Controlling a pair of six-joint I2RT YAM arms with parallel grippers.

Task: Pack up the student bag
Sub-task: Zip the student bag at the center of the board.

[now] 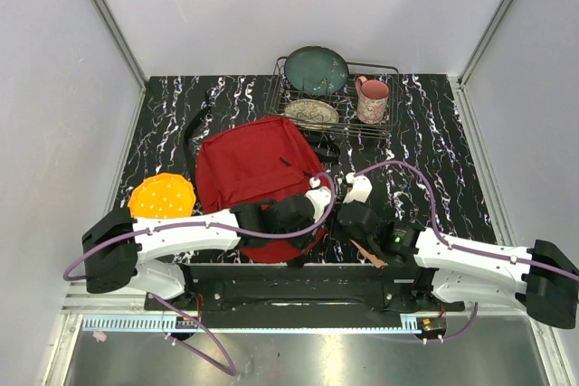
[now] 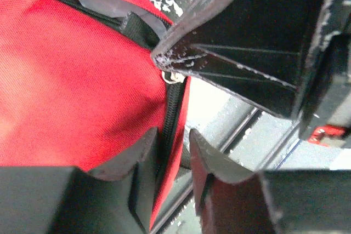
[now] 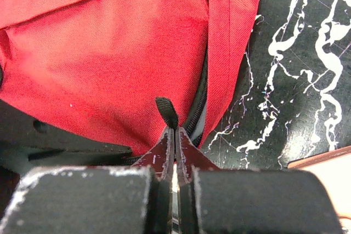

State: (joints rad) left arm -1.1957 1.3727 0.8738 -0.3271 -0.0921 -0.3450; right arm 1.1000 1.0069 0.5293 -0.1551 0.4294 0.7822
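Observation:
The student bag (image 1: pixel 253 169) is a red backpack lying flat in the middle of the table. My left gripper (image 1: pixel 318 216) is at its near right corner. In the left wrist view its jaws (image 2: pixel 174 154) stand narrowly apart, closing around the bag's red edge (image 2: pixel 82 80) with the black zipper (image 2: pixel 171 113) running between them. My right gripper (image 1: pixel 336 212) meets it from the right. In the right wrist view it (image 3: pixel 174 131) is shut on the black zipper pull tab (image 3: pixel 166 110), against the bag's red fabric (image 3: pixel 109 53). The right gripper's fingertips (image 2: pixel 164 53) also show in the left wrist view.
A wire dish rack (image 1: pixel 391 124) at the back holds a teal plate (image 1: pixel 316 70), a patterned plate (image 1: pixel 311 112) and a pink mug (image 1: pixel 372 99). An orange perforated disc (image 1: pixel 161 196) lies left of the bag. A flat tan item (image 1: pixel 369 252) lies under the right arm.

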